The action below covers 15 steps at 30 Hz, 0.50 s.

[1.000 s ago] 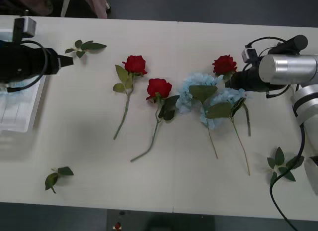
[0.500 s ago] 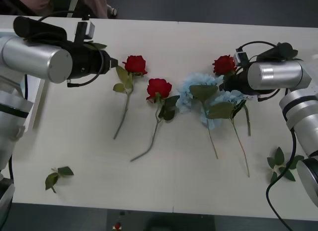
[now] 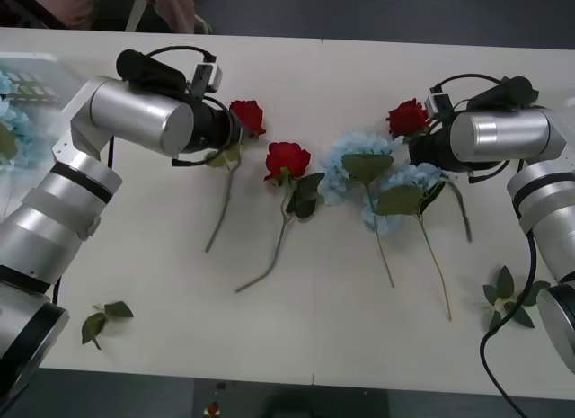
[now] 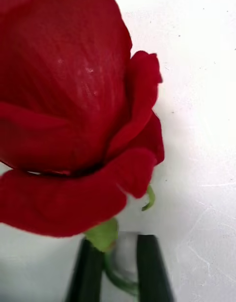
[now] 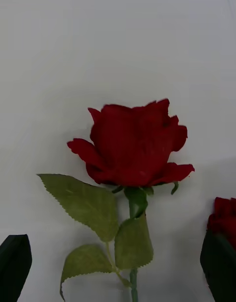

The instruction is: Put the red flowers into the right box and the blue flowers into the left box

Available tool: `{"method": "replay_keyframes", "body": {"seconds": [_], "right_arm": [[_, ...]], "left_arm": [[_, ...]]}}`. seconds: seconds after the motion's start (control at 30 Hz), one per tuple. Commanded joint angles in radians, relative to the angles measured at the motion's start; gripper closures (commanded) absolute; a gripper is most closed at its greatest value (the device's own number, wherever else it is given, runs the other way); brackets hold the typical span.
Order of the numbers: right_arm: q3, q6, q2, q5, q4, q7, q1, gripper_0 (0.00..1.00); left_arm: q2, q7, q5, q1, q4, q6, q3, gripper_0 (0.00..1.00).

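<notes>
Three red flowers lie on the white table: a left rose [image 3: 244,115], a middle rose [image 3: 287,157] and a right rose [image 3: 407,117]. My left gripper [image 3: 231,130] hovers open over the left rose [image 5: 132,144], whose stem runs between its black fingers [image 5: 14,265]. My right gripper [image 4: 118,270] is shut on the stem just under the right rose's bloom [image 4: 73,110]. Two blue flowers [image 3: 359,162] lie between the middle and right roses. The left box [image 3: 49,69] at the far left edge holds more blue flowers [image 3: 7,121]. The right box is out of view.
One loose green leaf sprig [image 3: 106,317] lies near the front left edge and another [image 3: 510,297] at the front right. The right arm's cable [image 3: 530,283] hangs beside that sprig. The blue flowers' stems [image 3: 431,256] point toward the front edge.
My left arm swung from the left box across to the left rose. The right gripper stayed on the right rose, whose stem swung a little to the right.
</notes>
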Motion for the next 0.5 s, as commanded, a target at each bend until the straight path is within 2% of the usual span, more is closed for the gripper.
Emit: {"method": "replay_keyframes", "body": {"seconds": [0.03,0.3,0.5], "right_arm": [[-0.022,0.020,-0.013,-0.004,-0.017,-0.021,-0.030,1.00],[-0.134,0.247,-0.070,-0.010,-0.179,-0.011,-0.030,1.00],[-0.266,0.411,-0.131,-0.012,-0.280,0.010,-0.030,1.00]], "left_arm": [[0.016,-0.006,-0.007,-0.029,-0.003,-0.022,-0.049,0.00],[0.011,-0.001,0.000,-0.031,0.055,-0.060,-0.145,0.00],[-0.017,-0.007,0.007,-0.033,0.132,-0.117,-0.167,0.00]]}}
